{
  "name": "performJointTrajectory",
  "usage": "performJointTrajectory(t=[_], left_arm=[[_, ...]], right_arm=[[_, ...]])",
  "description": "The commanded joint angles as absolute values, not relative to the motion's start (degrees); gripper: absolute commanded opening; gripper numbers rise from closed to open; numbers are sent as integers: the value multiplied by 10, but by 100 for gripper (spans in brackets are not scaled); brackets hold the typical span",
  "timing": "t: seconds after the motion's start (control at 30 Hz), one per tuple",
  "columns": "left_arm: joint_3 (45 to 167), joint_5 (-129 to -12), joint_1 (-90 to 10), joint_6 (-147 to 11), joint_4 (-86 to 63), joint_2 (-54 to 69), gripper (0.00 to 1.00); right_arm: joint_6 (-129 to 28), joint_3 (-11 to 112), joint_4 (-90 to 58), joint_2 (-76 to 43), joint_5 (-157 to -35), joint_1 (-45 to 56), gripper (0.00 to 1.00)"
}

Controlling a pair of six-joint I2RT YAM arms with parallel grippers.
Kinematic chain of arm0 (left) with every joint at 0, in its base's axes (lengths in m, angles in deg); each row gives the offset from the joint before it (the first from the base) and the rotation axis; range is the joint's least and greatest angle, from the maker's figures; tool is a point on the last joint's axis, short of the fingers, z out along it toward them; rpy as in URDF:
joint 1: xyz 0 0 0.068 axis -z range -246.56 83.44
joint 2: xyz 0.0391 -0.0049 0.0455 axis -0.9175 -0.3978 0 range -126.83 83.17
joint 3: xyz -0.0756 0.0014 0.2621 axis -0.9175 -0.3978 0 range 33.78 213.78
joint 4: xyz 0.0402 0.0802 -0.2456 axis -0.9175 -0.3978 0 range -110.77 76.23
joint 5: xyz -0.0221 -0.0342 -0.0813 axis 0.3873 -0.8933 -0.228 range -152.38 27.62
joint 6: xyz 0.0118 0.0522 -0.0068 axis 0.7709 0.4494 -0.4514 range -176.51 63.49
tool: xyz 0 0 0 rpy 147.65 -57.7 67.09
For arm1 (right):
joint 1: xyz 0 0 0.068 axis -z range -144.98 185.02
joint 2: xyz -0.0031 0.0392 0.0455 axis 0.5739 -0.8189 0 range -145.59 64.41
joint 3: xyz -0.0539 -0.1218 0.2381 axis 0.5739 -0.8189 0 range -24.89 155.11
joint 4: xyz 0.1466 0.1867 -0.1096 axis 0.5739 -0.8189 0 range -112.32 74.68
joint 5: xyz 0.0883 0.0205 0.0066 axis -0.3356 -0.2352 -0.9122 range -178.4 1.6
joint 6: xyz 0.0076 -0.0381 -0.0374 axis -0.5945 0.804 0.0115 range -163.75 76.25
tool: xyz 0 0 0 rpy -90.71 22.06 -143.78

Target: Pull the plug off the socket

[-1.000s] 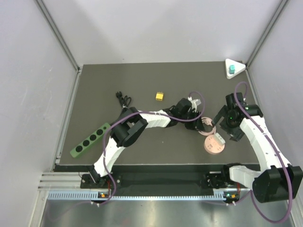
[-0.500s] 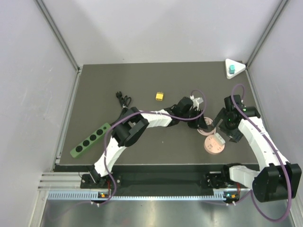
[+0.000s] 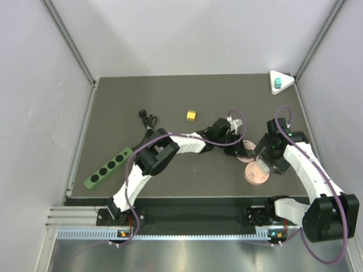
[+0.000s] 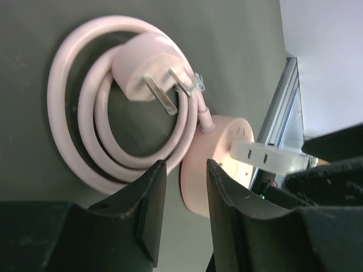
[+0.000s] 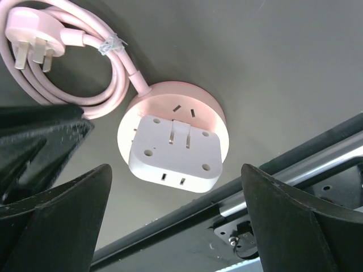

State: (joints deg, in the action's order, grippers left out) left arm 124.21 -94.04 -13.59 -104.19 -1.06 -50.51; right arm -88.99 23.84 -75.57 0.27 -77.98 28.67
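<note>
The teal plug (image 3: 277,84) stands on the white triangular socket (image 3: 283,76) in the far right corner of the mat, seen only in the top view. Both grippers are far from it, near the front. My left gripper (image 3: 243,148) (image 4: 184,170) hangs over a coiled pink cord (image 4: 74,141), its jaws a narrow gap apart with nothing between them. My right gripper (image 3: 262,161) (image 5: 176,170) is wide open above a round pink disc (image 5: 170,90) that carries a white adapter (image 5: 176,153).
The pink disc (image 3: 256,173) lies near the mat's front edge, its cord and pink plug (image 4: 142,62) beside it. A yellow cube (image 3: 191,115), a black cable (image 3: 148,119) and a green power strip (image 3: 108,167) lie to the left.
My right arm has moved slightly down and nearer the pink disc. My left gripper has shifted a little over the pink cord. The teal plug and socket have not moved.
</note>
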Motion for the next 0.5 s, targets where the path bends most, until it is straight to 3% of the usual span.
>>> performJointTrajectory(t=[0.0, 0.13, 0.27, 0.47], left_arm=[[1223, -941, -133, -1007, -5, -427, 39], [1191, -967, -131, -1028, 26, -396, 28], [1153, -1002, -119, -1089, 113, -388, 0], [1146, -1002, -86, -1134, 167, -420, 0]], right_arm=[[-895, 241, -732, 10, -777, 287, 95], [-893, 241, -732, 11, -775, 294, 96], [-894, 247, -736, 13, -772, 304, 96], [-894, 242, -730, 11, -777, 306, 95]])
